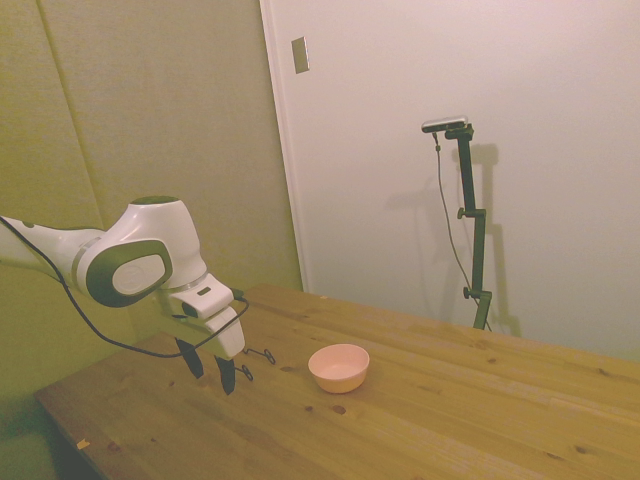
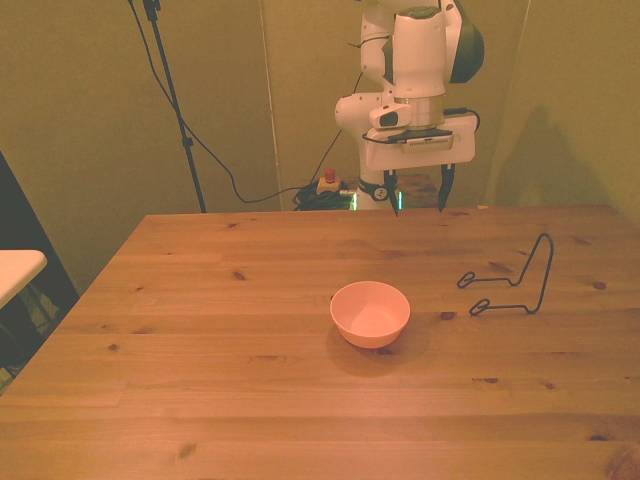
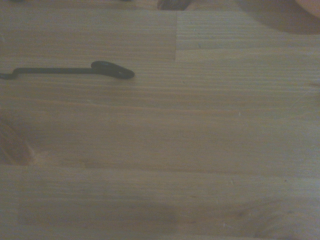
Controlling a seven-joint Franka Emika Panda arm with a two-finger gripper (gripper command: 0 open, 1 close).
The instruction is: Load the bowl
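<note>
Jaws of the gripper (image 2: 419,199) spread wide, empty, above the table (image 2: 200,340).

Arm (image 1: 140,255): glossy white rounded shells, with a grey oval cap on the side of one joint.
Joint rims: dark bands where the segments meet.
Cable (image 1: 95,325): thin and black, looping under the wrist.
End effector (image 2: 420,195): flat white block carrying two dark, slim fingers.
Wrist module (image 2: 395,117): small white box above the block.
</note>
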